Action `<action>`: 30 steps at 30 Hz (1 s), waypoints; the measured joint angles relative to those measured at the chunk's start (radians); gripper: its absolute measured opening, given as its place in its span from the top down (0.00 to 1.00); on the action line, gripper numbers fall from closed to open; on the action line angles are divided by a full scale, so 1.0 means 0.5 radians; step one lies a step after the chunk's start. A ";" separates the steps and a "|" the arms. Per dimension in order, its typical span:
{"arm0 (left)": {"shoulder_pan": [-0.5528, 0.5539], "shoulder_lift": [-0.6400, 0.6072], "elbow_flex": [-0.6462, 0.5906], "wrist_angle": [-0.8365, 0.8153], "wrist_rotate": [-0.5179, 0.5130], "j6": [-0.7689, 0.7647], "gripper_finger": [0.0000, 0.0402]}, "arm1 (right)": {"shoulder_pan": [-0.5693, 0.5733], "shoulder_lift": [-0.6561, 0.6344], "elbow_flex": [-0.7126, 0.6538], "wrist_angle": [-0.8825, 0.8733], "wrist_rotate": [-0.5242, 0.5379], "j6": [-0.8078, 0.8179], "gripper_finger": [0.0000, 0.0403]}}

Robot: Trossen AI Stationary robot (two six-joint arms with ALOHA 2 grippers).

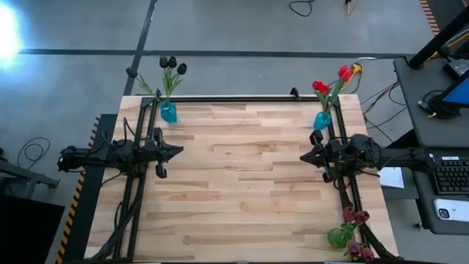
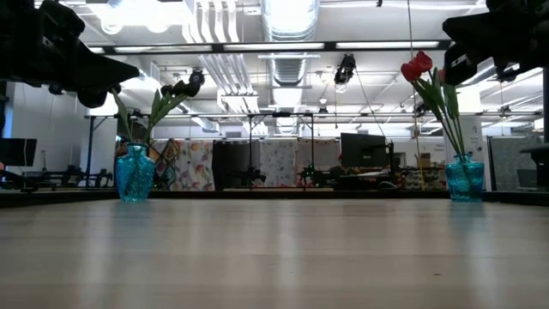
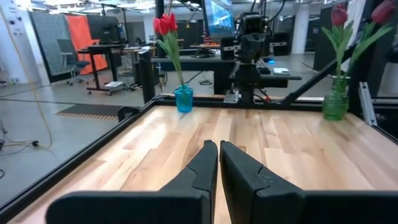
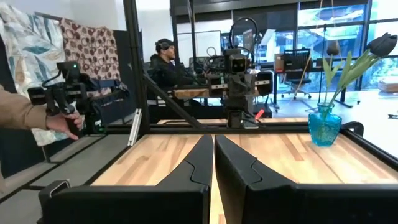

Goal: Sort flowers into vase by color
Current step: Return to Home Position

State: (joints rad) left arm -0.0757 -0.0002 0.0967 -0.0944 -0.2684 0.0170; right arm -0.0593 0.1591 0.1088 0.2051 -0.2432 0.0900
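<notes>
Sorting looks done to me: black tulips (image 1: 171,64) stand in a blue vase (image 1: 168,112) at the far edge on the left arm's side, red tulips (image 1: 322,86) in a second blue vase (image 1: 322,119) opposite, and dark red tulips (image 1: 355,215) in the green vase (image 1: 337,237) at the near right corner. Only parking remains, so each arm should draw back slowly, the right one minding the stems nearby. Left gripper (image 1: 178,152) and right gripper (image 1: 304,156) hang level over the table (image 1: 242,191), facing each other, well apart, fingers pressed together on nothing.

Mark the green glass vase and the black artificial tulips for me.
green glass vase (image 1: 337,237): high view, on its round body.
black artificial tulips (image 1: 172,62): high view, on the middle head.
</notes>
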 joint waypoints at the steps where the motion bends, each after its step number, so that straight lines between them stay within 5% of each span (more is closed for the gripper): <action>1: 0.000 0.000 0.000 0.000 0.011 -0.001 0.99 | 0.000 -0.021 -0.001 -0.020 0.000 0.000 0.98; 12: 0.000 0.000 0.000 -0.008 0.052 -0.034 0.99 | 0.000 -0.317 -0.164 0.048 0.000 0.053 0.98; 26: 0.000 0.011 0.000 -0.010 0.054 -0.005 0.99 | 0.005 -0.273 -0.194 -0.097 -0.009 0.000 0.98; 30: -0.001 0.001 0.000 -0.004 0.108 0.085 0.99 | 0.005 -0.273 -0.194 -0.221 0.137 -0.060 0.98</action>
State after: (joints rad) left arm -0.0761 0.0002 0.0967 -0.0965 -0.2142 0.0593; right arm -0.0570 0.0227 0.0116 0.0946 -0.1749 0.0601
